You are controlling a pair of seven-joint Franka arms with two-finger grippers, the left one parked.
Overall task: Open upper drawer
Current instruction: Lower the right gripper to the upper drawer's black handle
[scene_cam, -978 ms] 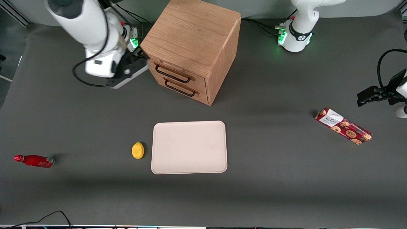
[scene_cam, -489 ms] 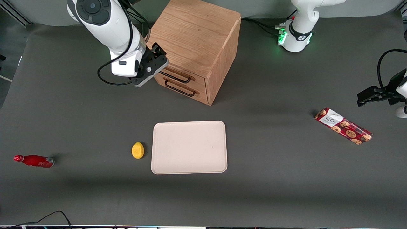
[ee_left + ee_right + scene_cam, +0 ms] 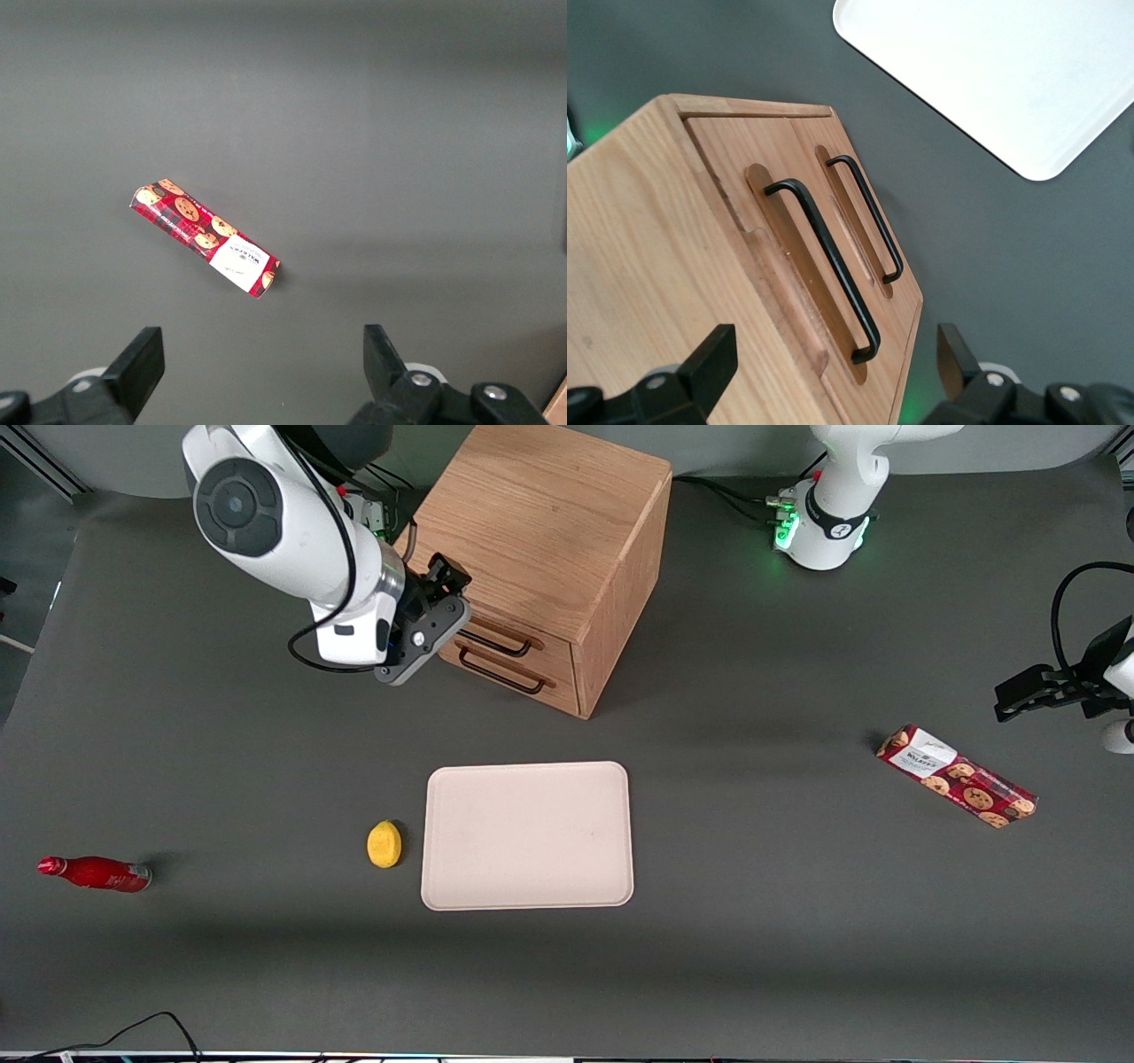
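Observation:
The oak cabinet [image 3: 540, 522] stands at the back of the table, its two drawers both closed. The upper drawer [image 3: 542, 640] has a thin dark bar handle [image 3: 824, 266], with the lower drawer's handle [image 3: 868, 230] below it. My right gripper [image 3: 450, 586] hovers just in front of the upper drawer, at the end of its handle that lies toward the working arm's end of the table, and hides that end in the front view. In the right wrist view the gripper [image 3: 834, 354] is open, its fingers astride the handle's end and the cabinet's top edge, gripping nothing.
A white tray [image 3: 527, 835] lies nearer the front camera than the cabinet, with a lemon [image 3: 384, 843] beside it. A red bottle [image 3: 95, 872] lies toward the working arm's end. A cookie box [image 3: 957, 775] lies toward the parked arm's end.
My right arm has swung from beside the cabinet to the front of the upper drawer, then settled slightly lower and closer to its handle. The drawers have not moved.

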